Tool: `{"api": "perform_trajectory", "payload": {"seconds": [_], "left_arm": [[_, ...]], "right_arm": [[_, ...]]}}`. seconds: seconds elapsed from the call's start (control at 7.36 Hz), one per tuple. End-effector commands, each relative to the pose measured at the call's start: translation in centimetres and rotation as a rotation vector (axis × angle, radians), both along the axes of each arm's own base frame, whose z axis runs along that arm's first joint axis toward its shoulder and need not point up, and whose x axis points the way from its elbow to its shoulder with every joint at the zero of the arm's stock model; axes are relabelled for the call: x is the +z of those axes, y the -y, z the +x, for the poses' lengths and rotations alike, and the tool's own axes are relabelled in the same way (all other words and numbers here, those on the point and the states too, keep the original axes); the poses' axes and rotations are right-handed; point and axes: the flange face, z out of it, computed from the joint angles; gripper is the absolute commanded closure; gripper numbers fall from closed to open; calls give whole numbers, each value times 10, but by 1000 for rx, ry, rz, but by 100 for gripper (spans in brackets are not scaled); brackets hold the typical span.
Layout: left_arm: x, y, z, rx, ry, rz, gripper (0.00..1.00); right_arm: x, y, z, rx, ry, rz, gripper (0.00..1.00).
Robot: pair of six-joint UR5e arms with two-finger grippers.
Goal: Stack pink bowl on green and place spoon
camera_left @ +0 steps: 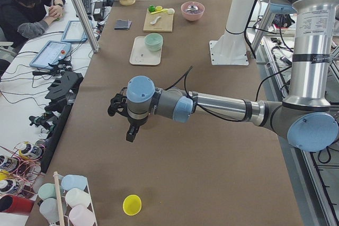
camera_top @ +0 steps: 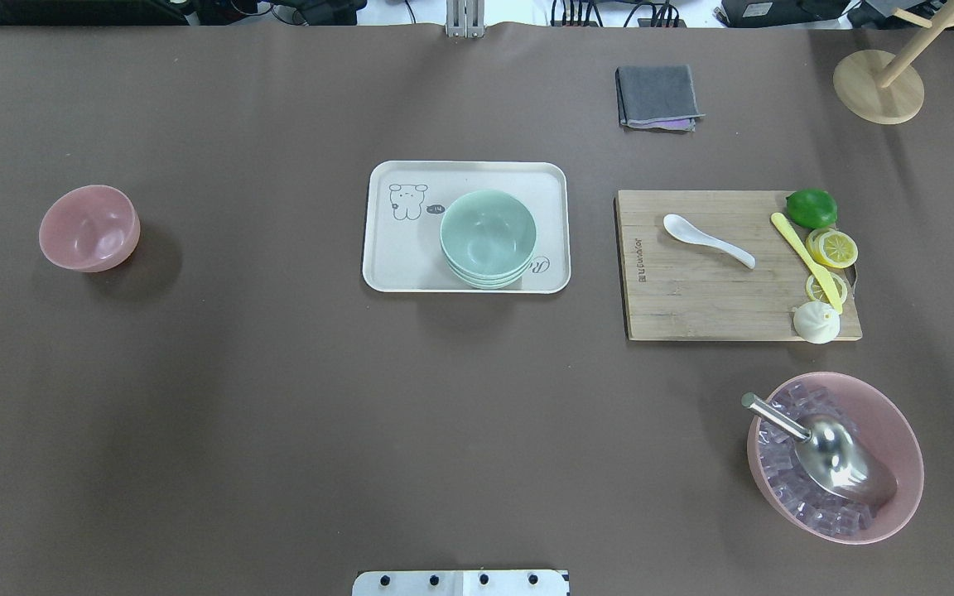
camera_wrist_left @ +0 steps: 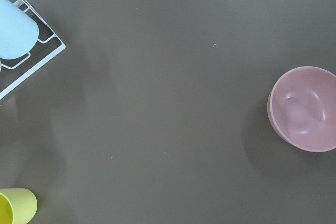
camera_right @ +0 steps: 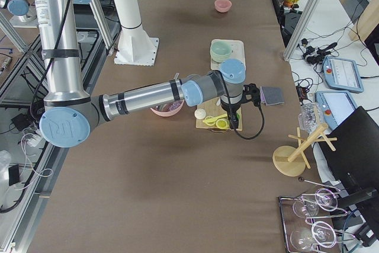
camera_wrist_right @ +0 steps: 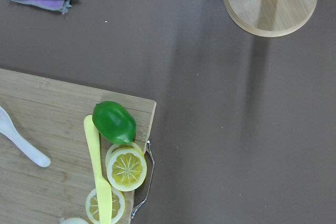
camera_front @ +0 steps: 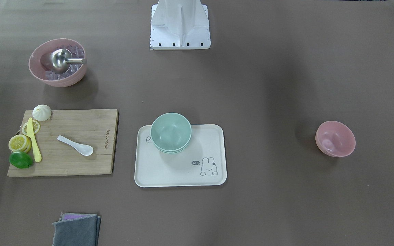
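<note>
A small pink bowl [camera_front: 335, 138] stands alone on the brown table, also in the overhead view [camera_top: 89, 228] and at the right edge of the left wrist view [camera_wrist_left: 304, 108]. Stacked green bowls [camera_front: 170, 132] sit on a white tray [camera_front: 180, 172]. A white spoon [camera_front: 75, 145] lies on the wooden cutting board [camera_front: 80, 123]; its handle shows in the right wrist view [camera_wrist_right: 21, 145]. My left gripper [camera_left: 113, 107] hangs high over the table near the pink bowl. My right gripper [camera_right: 230, 115] hangs over the board's far end. I cannot tell whether either is open or shut.
A large pink bowl [camera_front: 57, 62] holds ice cubes and a metal scoop. A lime [camera_front: 20, 159], lemon slices, a yellow knife and a bun lie at the board's end. A grey cloth [camera_front: 76, 229], a wooden stand [camera_top: 879, 86], a cup rack [camera_wrist_left: 21, 40] and a yellow cup [camera_wrist_left: 16, 208] are around.
</note>
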Motion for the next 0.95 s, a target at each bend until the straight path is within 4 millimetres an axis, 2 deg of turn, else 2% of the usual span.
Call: {"api": "perform_trajectory", "payload": {"seconds": [0.0, 0.14, 0.27, 0.41, 0.54, 0.68, 0.81], "left_arm": [[15, 9, 1, 4, -5, 124, 2], [44, 12, 2, 2, -5, 191, 2], [49, 24, 7, 10, -4, 214, 2], [42, 42, 22, 35, -1, 212, 2], [47, 45, 51, 56, -14, 143, 2], [40, 54, 74, -16, -54, 3, 1], [38, 59, 106, 4, -50, -31, 0]], "right_arm": [[-5, 4, -28, -46, -23, 22, 0], [-2, 5, -41, -58, -49, 22, 0], [-6, 7, -45, -60, -49, 25, 0], [-7, 8, -46, -60, -49, 27, 0], [-8, 9, -50, -66, -49, 28, 0], [-6, 9, -55, -75, -52, 22, 0], [-4, 15, -64, -71, -58, 6, 0]]}}
